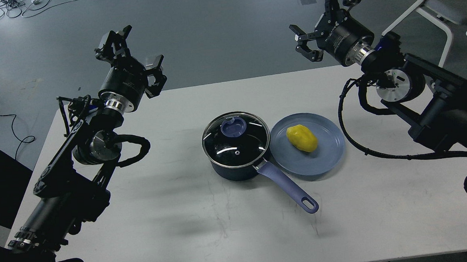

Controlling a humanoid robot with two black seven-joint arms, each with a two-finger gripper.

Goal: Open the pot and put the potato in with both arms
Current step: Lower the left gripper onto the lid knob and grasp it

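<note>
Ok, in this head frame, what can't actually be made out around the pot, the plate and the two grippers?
- Pot interior: the reflective glass lid covers it.
- Potato underside: it lies on the plate.
- Right gripper: upper finger cut off by the top edge.
- Left gripper: open, fingertips dark and small.

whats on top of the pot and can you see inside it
A glass lid with a purple knob sits on the pot, closed. Through the glass only dark interior and reflections show; whether anything is inside cannot be told.
</note>
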